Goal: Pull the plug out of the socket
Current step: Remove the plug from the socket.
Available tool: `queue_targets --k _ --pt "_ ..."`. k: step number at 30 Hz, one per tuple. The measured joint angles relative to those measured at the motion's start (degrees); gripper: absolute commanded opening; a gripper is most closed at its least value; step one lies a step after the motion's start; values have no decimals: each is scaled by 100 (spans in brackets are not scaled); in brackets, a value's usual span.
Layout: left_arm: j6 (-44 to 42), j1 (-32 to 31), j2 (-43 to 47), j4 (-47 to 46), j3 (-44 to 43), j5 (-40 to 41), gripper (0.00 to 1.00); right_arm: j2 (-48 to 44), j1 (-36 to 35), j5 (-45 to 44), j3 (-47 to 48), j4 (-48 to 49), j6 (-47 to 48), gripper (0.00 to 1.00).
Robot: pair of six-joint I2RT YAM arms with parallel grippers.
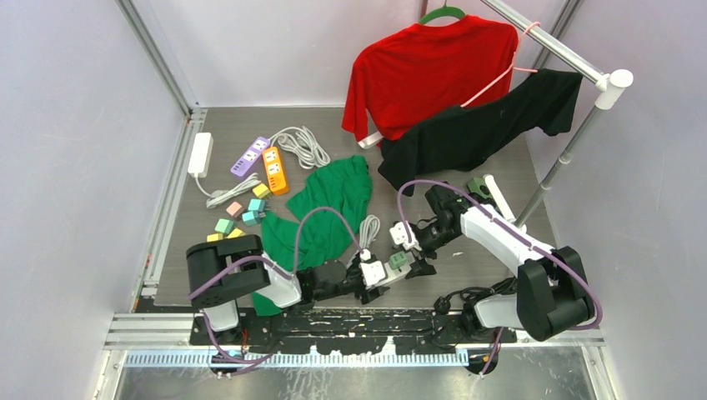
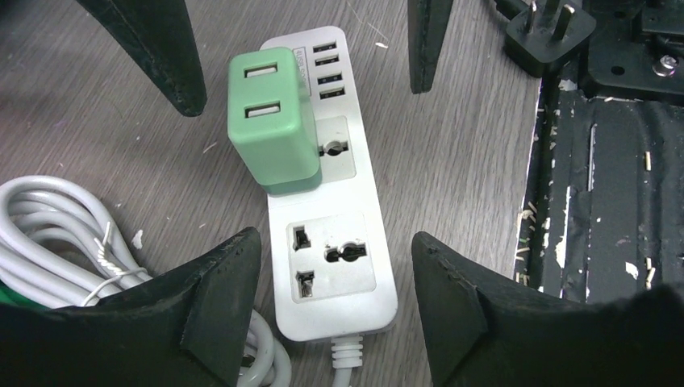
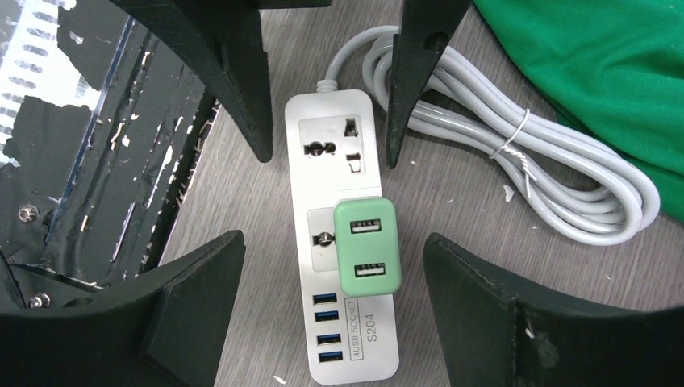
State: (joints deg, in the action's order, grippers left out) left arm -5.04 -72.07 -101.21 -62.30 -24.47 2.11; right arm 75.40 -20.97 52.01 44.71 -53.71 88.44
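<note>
A white power strip (image 2: pixel 331 266) lies flat on the wooden table near the front edge. A mint green plug (image 2: pixel 270 121) with two USB ports sits in its middle socket. The plug also shows in the top view (image 1: pixel 398 260). My left gripper (image 2: pixel 335 278) is open, with its fingers on either side of the strip's cable end and not touching it. My right gripper (image 3: pixel 332 254) is open, with its fingers on either side of the USB end beside the green plug (image 3: pixel 367 246). The two grippers face each other over the strip (image 3: pixel 339 153).
The strip's coiled white cable (image 3: pixel 516 161) lies beside it, next to a green cloth (image 3: pixel 597 72). A black plug (image 2: pixel 548 32) and the black base rail (image 2: pixel 613 161) lie on the other side. Purple (image 1: pixel 250 156) and orange (image 1: pixel 275 169) strips lie far left.
</note>
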Motion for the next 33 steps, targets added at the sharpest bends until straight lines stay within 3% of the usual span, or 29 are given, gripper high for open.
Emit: queue_targets --k 10,19,25,33 --pt "138 186 251 614 -103 -249 59 118 -199 2 0 17 -61 78" --pt "304 245 245 723 -188 -417 70 166 -232 -39 0 109 -188 69" --pt "315 245 245 841 -243 -433 74 184 -234 -116 0 179 -208 58" --pt "310 273 245 999 -326 -431 66 184 -234 -118 0 208 -177 39"
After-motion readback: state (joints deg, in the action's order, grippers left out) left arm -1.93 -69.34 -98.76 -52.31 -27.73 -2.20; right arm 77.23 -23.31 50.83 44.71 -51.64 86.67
